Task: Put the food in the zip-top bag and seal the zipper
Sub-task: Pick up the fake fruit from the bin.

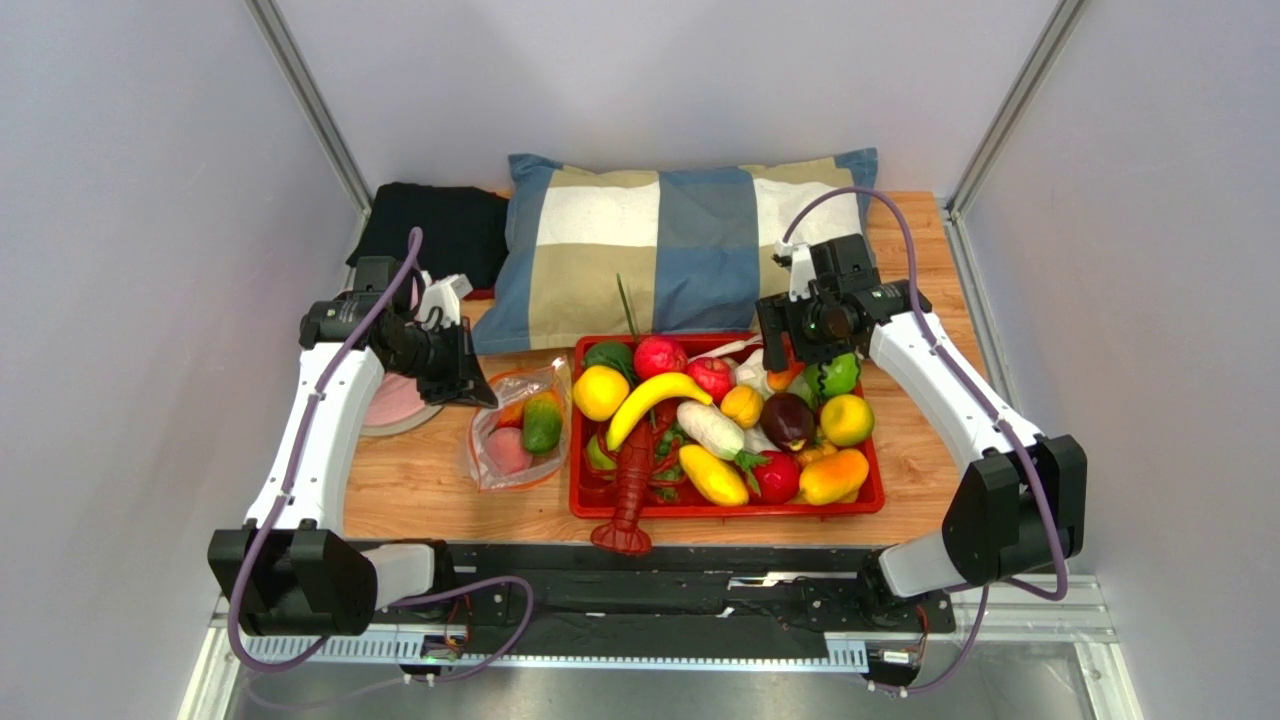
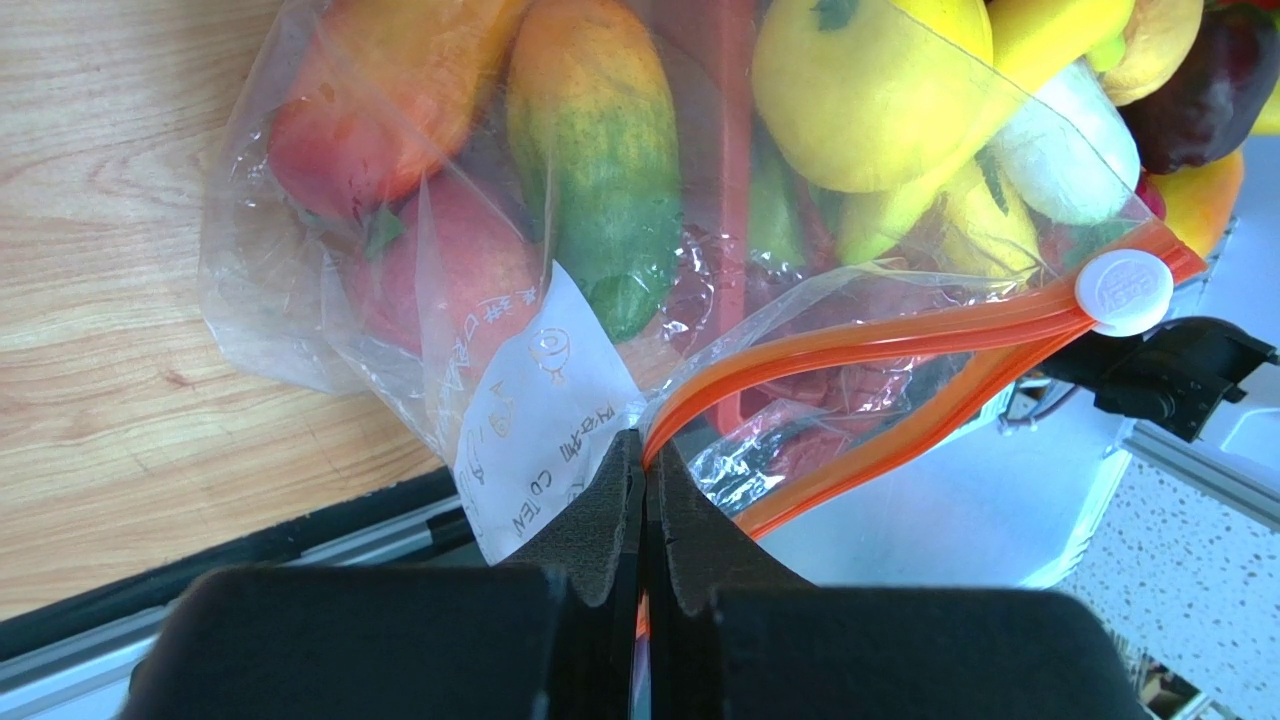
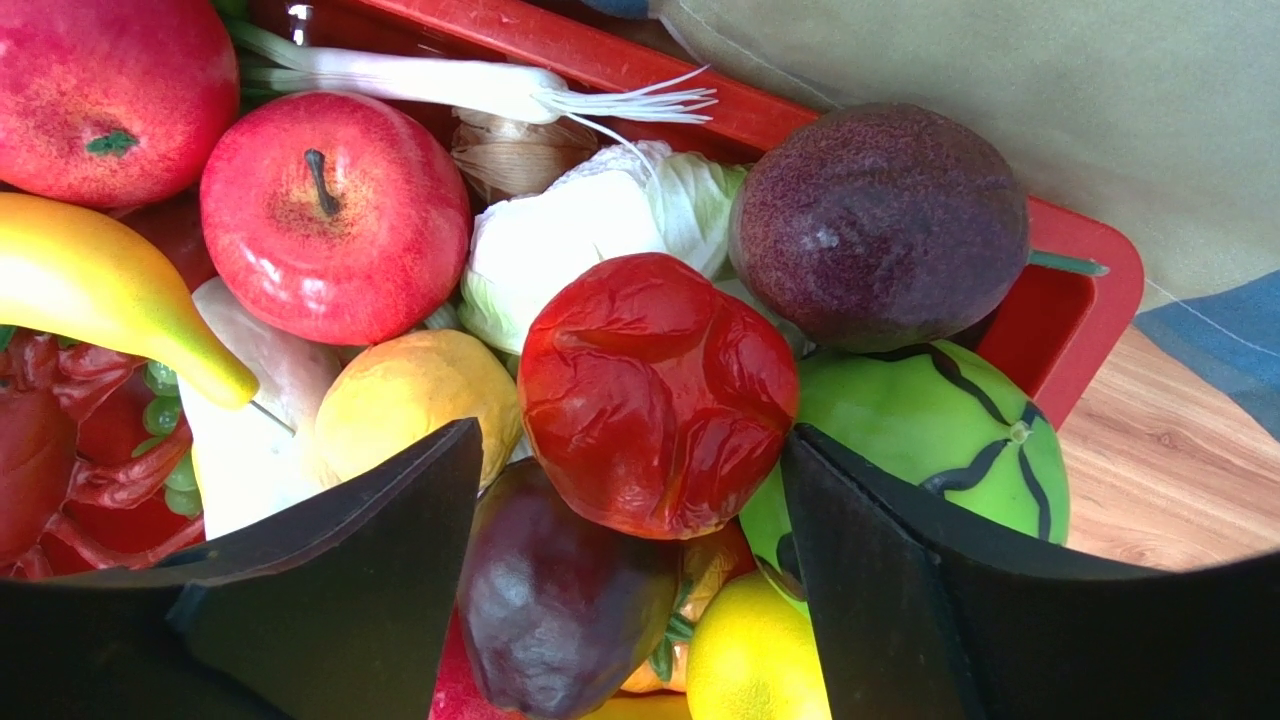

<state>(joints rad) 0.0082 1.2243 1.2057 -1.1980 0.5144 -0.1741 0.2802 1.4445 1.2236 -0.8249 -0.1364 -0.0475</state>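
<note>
The clear zip-top bag [image 1: 516, 431] lies on the wood left of the red tray [image 1: 721, 509]. It holds food: a green-orange mango [image 2: 601, 165] and a pink peach [image 2: 451, 278]. My left gripper [image 2: 646, 468] is shut on the end of the orange zipper [image 2: 902, 326], whose two strips stand apart; the white slider [image 2: 1127, 290] sits at the far end. My right gripper [image 3: 631, 435] hangs open over the tray's back right, its fingers [image 3: 376, 555] flanking a wrinkled red fruit [image 3: 657, 390]. Around that fruit lie a dark purple fruit [image 3: 879, 225], a green melon [image 3: 939, 443] and a red apple [image 3: 334, 218].
The tray also holds a banana [image 1: 654, 396] and several other toy fruits; a red lobster [image 1: 631, 503] hangs over its front edge. A checked pillow [image 1: 676, 240] and black cloth [image 1: 436, 225] lie behind. A pink plate [image 1: 394, 402] sits under the left arm.
</note>
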